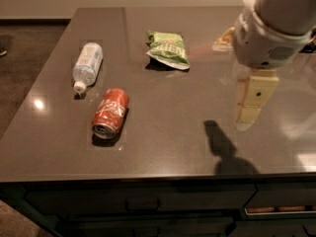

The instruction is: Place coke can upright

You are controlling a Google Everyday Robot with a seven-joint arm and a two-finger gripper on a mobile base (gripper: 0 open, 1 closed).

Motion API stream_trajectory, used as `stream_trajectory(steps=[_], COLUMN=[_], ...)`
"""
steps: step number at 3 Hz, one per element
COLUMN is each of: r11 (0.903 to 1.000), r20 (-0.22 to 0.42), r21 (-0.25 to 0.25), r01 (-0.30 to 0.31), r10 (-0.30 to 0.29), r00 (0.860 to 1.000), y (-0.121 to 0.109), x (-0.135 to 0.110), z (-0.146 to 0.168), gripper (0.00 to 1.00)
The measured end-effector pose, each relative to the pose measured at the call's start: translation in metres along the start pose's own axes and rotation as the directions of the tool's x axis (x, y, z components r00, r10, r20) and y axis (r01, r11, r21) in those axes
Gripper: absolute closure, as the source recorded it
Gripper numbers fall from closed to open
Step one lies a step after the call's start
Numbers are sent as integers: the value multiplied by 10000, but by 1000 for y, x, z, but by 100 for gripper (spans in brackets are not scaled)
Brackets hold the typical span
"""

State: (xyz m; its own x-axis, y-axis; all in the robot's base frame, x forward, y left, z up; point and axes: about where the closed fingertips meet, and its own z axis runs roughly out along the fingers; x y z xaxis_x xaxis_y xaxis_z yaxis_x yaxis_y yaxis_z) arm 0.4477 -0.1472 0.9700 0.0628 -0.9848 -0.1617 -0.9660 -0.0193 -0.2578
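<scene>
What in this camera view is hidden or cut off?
Camera view:
1. Yellowish object at the table's far right: mostly hidden behind the arm; kind unclear.
2. Arm: cut off by the top and right edges.
3. Coke can, lying on its side: its far end is hidden by its own body.
4. Gripper, above the table's right part, apart from the can: its top is covered by the arm.

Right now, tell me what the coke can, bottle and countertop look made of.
Coke can: likely aluminium, glossy red print, bare silver end. Water bottle: clear plastic, white cap. Countertop: dark polished stone, perhaps; it mirrors lights. Gripper hangs above the countertop's right side.
</scene>
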Motion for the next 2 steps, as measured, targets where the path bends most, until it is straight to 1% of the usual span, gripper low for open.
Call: stream_trajectory(steps=[1,2], r11=[9867,9595], r20=[515,1276], r21=[-324,-506], r01=[1595,2772], r10=[-1577,-2691], r00=[9861,9546], y=[-7,-17], x=[-45,-94], z=[22,40], gripper=[0,0])
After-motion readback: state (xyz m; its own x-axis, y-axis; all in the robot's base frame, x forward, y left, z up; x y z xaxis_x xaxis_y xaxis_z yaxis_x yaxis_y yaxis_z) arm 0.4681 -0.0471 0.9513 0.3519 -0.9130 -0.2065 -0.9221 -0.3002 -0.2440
